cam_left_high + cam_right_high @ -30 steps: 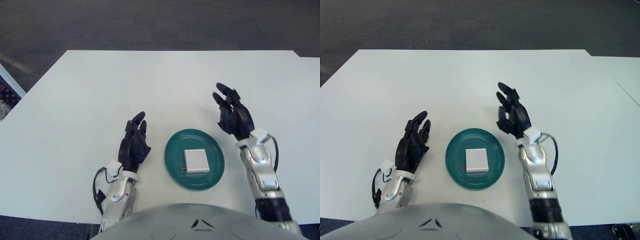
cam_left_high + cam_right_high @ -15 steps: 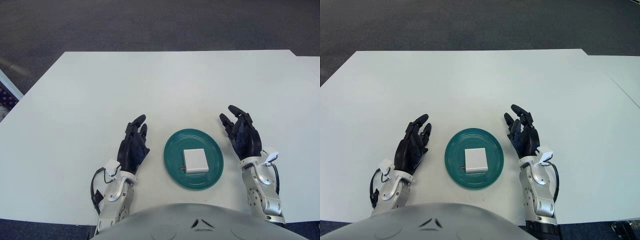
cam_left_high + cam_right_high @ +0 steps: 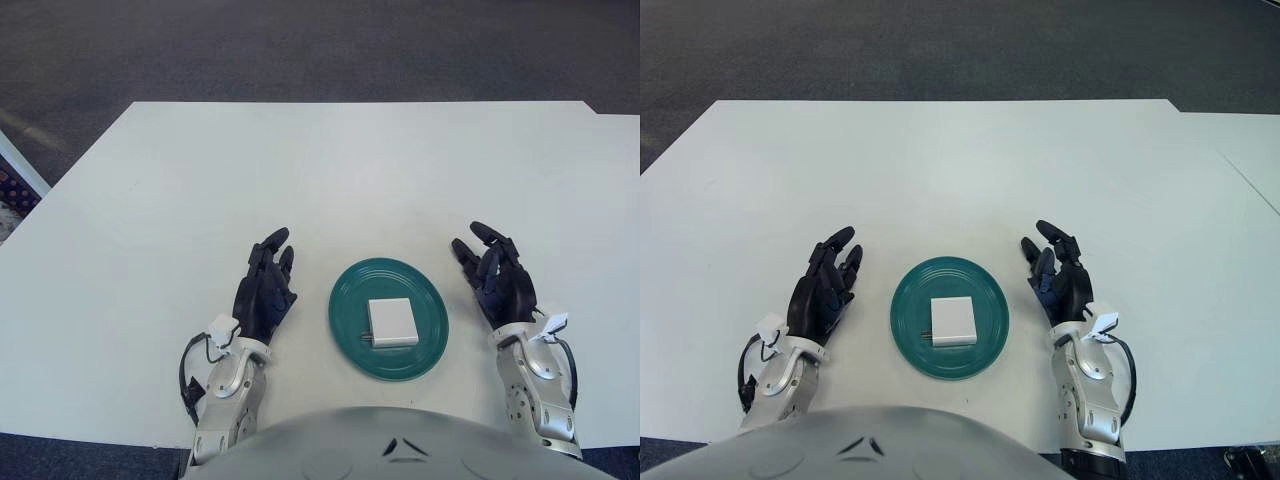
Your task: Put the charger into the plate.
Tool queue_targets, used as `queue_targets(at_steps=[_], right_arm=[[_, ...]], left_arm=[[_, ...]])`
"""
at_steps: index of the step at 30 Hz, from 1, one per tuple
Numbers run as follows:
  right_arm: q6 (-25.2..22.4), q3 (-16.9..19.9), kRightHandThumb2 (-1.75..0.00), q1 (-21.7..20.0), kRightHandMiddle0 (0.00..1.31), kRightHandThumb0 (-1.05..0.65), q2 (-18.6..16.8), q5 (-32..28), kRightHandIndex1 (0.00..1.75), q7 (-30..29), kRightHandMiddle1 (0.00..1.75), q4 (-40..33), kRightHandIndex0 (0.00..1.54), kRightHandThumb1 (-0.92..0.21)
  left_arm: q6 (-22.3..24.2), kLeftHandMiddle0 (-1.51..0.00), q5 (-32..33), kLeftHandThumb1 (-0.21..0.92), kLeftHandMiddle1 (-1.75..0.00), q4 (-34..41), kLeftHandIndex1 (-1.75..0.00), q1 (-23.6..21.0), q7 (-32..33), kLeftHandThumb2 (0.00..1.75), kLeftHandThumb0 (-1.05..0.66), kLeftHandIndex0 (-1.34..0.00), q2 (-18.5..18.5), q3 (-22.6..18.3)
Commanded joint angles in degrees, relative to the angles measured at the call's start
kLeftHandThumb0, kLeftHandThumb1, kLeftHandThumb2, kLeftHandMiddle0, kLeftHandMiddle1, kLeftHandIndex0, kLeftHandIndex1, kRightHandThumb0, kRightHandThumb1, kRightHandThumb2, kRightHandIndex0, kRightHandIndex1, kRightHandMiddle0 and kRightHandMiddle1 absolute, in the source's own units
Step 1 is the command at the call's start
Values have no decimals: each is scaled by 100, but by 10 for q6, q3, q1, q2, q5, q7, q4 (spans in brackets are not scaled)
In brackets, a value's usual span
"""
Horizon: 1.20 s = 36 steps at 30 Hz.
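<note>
Pulled back and lowered beside the green plate (image 3: 345,300): right hand (image 3: 497,283), fingers loosely spread, holding nothing. Left hand (image 3: 266,290) showing on the plate's other side, likewise relaxed and empty. White charger (image 3: 392,322) lying flat inside the plate. Probably nothing left but keeping both hands clear. White table (image 3: 300,170) underneath, dark carpet (image 3: 300,45) beyond.

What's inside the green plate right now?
The white charger lies flat in the green plate, prongs pointing left. Whatever is beneath the charger is covered. The left hand and right hand flank the plate, fingers open, holding nothing.
</note>
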<state>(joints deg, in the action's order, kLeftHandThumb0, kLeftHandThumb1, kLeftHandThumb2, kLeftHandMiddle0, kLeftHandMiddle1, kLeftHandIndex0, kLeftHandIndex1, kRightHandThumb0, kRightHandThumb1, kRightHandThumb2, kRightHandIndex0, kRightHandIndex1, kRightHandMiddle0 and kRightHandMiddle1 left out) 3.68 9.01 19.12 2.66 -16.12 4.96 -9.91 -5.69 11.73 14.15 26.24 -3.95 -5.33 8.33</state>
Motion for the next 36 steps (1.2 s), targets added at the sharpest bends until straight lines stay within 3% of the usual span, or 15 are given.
queue_targets(at_steps=[1,10,24,32,36], right_arm=[[3,4,-82,7,15,-94,-2,4,2,5,90,14,39,-92],[35,12,-81,-8,14,-92,-8,2,2,15,89,63,40,-92],[133,10,-81,-42,10,-90,11,48,3,30,86,157,44,-92],[198,-12,-83,-57,1,-85,30,201,0,-50,73,210,30,-92],[215,-23,-83,-52,0,-81,33,243,0,-76,66,212,24,-92]], left_arm=[[4,-25,-4,92,0,6,-81,5,2,91,-99,0,2,-1],[38,-25,-12,92,0,21,-76,11,14,91,-98,0,1,1],[26,-29,-20,92,-1,22,-79,14,15,90,-95,0,-4,2],[40,-27,-29,92,0,32,-74,19,23,90,-94,0,-6,7],[46,-27,-25,92,0,35,-73,21,22,90,-93,0,-8,8]])
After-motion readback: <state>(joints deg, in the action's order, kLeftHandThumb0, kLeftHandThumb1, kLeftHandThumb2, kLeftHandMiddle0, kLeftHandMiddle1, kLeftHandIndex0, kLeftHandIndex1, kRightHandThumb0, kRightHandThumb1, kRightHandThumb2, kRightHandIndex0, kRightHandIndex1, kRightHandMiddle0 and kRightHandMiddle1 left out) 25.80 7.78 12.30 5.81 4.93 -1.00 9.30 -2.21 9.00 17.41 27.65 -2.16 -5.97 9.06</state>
